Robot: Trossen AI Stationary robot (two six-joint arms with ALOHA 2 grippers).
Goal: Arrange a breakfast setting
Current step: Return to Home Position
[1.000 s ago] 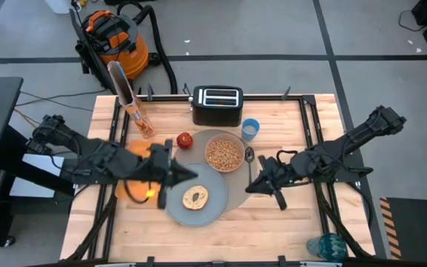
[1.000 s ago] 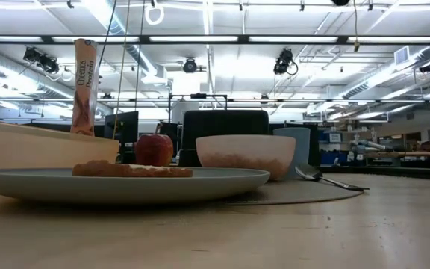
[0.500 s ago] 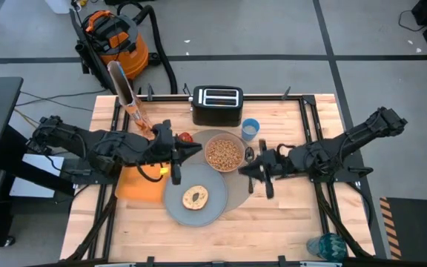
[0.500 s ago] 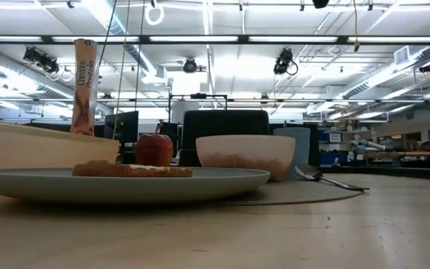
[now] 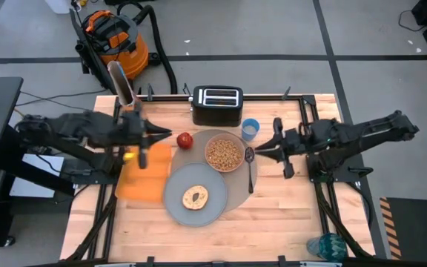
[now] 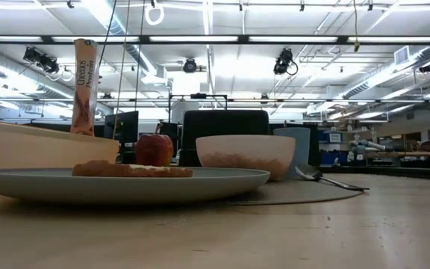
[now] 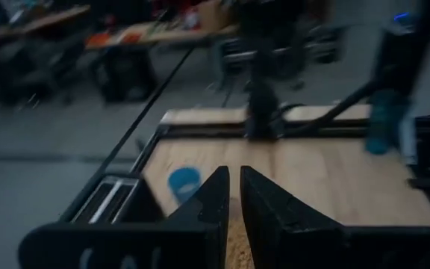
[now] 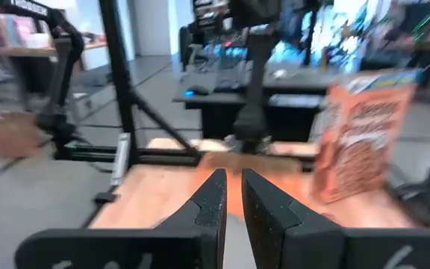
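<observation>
The grey placemat (image 5: 232,187) bears the grey-blue plate (image 5: 176,202) with the toasted bread (image 5: 195,196), the pink bowl (image 5: 224,154) of cereal and the spoon (image 5: 250,167). The red apple (image 5: 184,139) rests on the table at the mat's far left. The blue cup (image 5: 250,129) stands behind the bowl. The orange container stands left of the plate. My left gripper (image 5: 169,136) is slightly open and empty, just left of the apple. My right gripper (image 5: 256,153) is slightly open and empty, beside the spoon's bowl end. Neither gripper shows in the low view.
The black toaster (image 5: 217,105) stands at the far edge. The cereal box (image 5: 124,93) stands upright at the far left, behind my left arm. Bare wood lies along the near edge and at the right of the mat.
My left gripper has gone from over the plate's left rim toward the far edge, then drawn back toward the left edge, ending beside the apple. My right gripper has gone from the mat's near right side toward the far edge. No object has moved.
</observation>
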